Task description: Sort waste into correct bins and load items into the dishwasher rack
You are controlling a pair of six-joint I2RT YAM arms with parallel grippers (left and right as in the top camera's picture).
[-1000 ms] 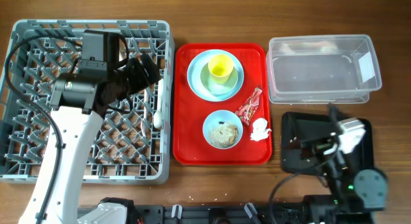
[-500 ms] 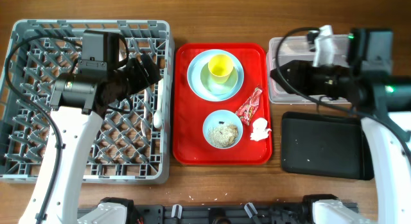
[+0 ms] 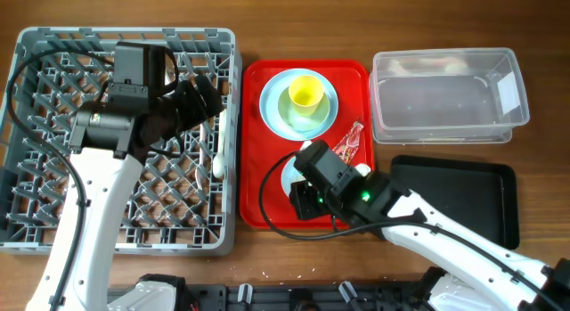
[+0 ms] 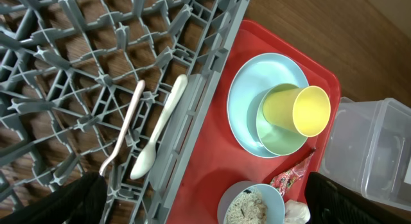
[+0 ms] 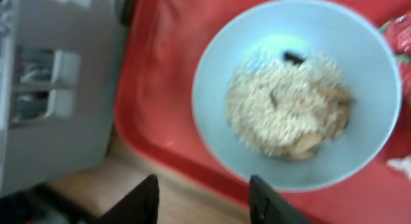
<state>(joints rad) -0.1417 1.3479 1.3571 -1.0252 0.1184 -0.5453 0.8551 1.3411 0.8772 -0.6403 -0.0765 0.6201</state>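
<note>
The grey dishwasher rack (image 3: 36,44) fills the left side, with a white fork (image 4: 125,131) and spoon (image 4: 160,131) lying in it. My left gripper (image 3: 203,99) hovers open over its right edge, holding nothing. On the red tray (image 3: 258,168) the yellow cup (image 3: 305,94) stands in the pale green bowl (image 3: 294,115) on the light blue plate (image 3: 274,110). My right gripper (image 5: 205,201) hangs part open over the small blue bowl (image 5: 257,31) of rice scraps (image 5: 289,112). Beside the bowl lie the red wrapper (image 3: 349,143) and the tissue (image 4: 295,211).
The clear tub (image 3: 445,97) stands at the back right, with the black tray (image 3: 463,195) in front of it. My right arm lies across the tray's front right corner and the black tray's left edge. Bare wood shows along the table's front.
My right arm has swung from the clear tub down to the small blue bowl on the red tray. The left arm has not moved.
</note>
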